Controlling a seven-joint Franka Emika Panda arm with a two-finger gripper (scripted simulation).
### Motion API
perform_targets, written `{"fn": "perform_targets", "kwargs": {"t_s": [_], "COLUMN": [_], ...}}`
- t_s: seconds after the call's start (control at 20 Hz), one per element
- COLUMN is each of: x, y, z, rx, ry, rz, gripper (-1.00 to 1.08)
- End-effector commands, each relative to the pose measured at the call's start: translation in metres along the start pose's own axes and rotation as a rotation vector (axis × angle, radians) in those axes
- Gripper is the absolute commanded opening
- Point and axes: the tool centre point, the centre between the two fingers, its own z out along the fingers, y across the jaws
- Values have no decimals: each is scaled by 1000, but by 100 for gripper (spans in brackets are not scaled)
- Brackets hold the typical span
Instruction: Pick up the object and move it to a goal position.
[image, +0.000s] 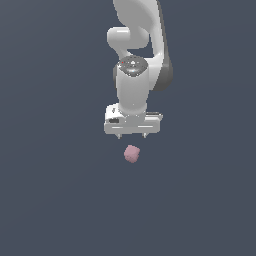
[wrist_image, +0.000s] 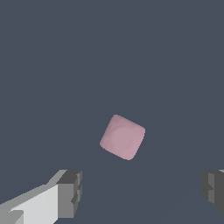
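End effector (image: 132, 135): released, its two fingers spread wide with nothing between them; a spread this generous, by my reading, is kept so the block can pass between the pads with room to spare.

Fingers (wrist_image: 70, 192): in the wrist view one dark pad shows on each side of the frame, well apart, and the pink block lies ahead of the gap between them, not yet inside it.

Pose of the end effector: pointing straight down in the exterior view, palm bar level, fingertips short below it; a vertical approach suits a small thing lying flat on the table.

Arm (image: 137, 35): the white links rise directly above the end effector and leave the frame at the top.

Pink block (image: 132, 154): a small matte cube with rounded edges, resting on the table just below the fingertips in the exterior view, near them but apart, untouched.

Block orientation (wrist_image: 122, 137): its top face is turned at an angle to the line between the pads, so a wrist turn might be needed for the pads to meet flat faces; that is a judgement.

Table (image: 50, 200): plain dark grey-blue, without markings.

Goal position: no marker for it is visible in either view.

Stage: approach only; the block is not yet grasped or lifted.
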Motion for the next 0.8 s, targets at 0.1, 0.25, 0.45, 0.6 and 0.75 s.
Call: {"fn": "perform_targets", "kwargs": {"t_s": [0.1,0.25,0.45,0.6,0.75], "x": [0,-1,-2,-2,-2], "y": [-1,-9,-21,-23,-22], "z": [0,3,6,6,7], "rx": [0,-1,-2,-2,-1], "ry": [0,-1,-1,-1,-2], "rz": [-4,-25,-60,-66,-56], "gripper": [100,100,100,100,100]}}
